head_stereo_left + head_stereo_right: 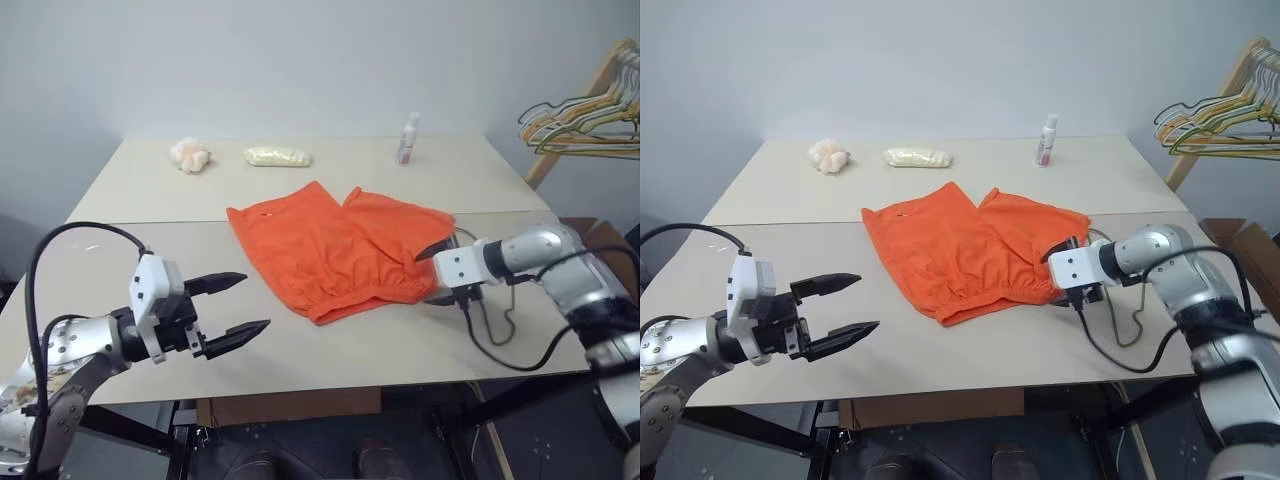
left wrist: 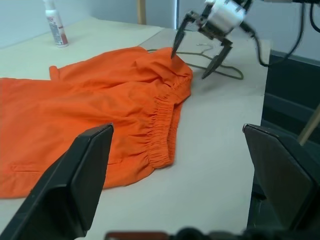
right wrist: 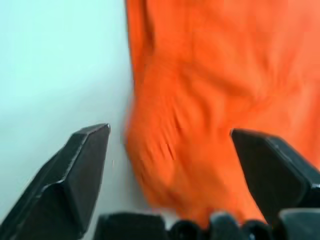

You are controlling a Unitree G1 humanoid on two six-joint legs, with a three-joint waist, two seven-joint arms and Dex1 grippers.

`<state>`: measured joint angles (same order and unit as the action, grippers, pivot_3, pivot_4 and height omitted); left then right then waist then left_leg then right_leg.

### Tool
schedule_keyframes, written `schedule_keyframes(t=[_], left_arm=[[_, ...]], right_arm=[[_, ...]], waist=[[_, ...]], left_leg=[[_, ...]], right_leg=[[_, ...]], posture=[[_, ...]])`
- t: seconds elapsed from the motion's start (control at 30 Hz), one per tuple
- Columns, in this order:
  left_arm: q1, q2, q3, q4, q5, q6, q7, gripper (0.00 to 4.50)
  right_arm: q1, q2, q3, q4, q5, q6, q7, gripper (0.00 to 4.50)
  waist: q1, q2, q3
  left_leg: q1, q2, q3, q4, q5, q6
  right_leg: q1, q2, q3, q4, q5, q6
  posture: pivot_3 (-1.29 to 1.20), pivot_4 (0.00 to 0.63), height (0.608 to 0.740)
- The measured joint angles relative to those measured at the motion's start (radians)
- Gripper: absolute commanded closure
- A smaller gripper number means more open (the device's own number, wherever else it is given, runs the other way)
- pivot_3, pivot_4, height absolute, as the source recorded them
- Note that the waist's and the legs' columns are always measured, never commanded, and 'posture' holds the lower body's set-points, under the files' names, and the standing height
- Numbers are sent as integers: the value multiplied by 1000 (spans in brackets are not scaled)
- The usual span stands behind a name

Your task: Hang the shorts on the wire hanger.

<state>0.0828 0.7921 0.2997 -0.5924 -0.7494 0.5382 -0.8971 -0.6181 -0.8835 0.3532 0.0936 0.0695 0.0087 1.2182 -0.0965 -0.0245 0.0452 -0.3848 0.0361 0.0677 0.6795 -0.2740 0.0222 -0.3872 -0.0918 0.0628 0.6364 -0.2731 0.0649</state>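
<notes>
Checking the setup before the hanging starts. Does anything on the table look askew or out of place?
The shorts lie rumpled, one leg folded over, their edge lapping onto the wire hanger, which lies flat beside them with part of it hidden. Nothing looks spilled or damaged; the bottle stands upright.

One shorts (image 1: 335,250), one wire hanger (image 2: 215,64), one bottle (image 1: 408,138), two grippers (image 1: 228,310) (image 2: 197,50)

I see a bare test room, more lab than home: plain pale wall (image 1: 300,60), two beige tables (image 1: 130,190) pushed together, and a wooden rack (image 1: 600,85) of hangers off the tabletop's far right corner.
</notes>
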Motion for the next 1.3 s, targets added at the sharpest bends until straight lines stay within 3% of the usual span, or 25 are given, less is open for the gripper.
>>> schedule_keyframes(t=[0.17,0.37,0.53,0.83,0.93,1.3], left_arm=[[-8,0,-6,0,0,0,-13,0],[-35,2,-12,25,1,0,-24,0],[-33,2,-12,23,1,2,-25,0],[-28,2,-12,20,1,4,-23,0],[-27,1,-14,19,1,4,-20,0],[-25,-9,-21,17,2,2,-6,0]], right_arm=[[45,190,9,-440,47,698,-229,25],[-3,416,141,-538,8,1173,-468,25],[-51,542,227,-511,-24,1309,-615,25],[-145,679,375,-333,-59,1348,-767,25],[-159,701,414,-267,-70,1339,-797,535],[-195,624,504,-216,-106,1247,-794,4264]], waist=[[4,0,0],[11,0,-1],[3,0,-1],[-16,0,-1],[-26,0,-1],[-29,-1,-1]], left_leg=[[5,-2,1,0,0,0],[-1,-5,2,1,0,-1],[0,-5,2,1,1,-1],[0,-5,2,1,1,-1],[0,-5,1,1,1,-2],[0,-5,0,1,1,-2]], right_leg=[[0,1,1,6,-2,-3],[-4,1,0,5,-2,-3],[-4,2,0,6,-2,-3],[-4,2,-1,6,-2,-3],[-3,2,-1,6,-2,-3],[-3,1,-2,6,-2,-3]], posture=[[-92,33,740],[-90,34,740],[-90,32,740],[-87,24,740],[-88,20,740],[-88,10,740]])
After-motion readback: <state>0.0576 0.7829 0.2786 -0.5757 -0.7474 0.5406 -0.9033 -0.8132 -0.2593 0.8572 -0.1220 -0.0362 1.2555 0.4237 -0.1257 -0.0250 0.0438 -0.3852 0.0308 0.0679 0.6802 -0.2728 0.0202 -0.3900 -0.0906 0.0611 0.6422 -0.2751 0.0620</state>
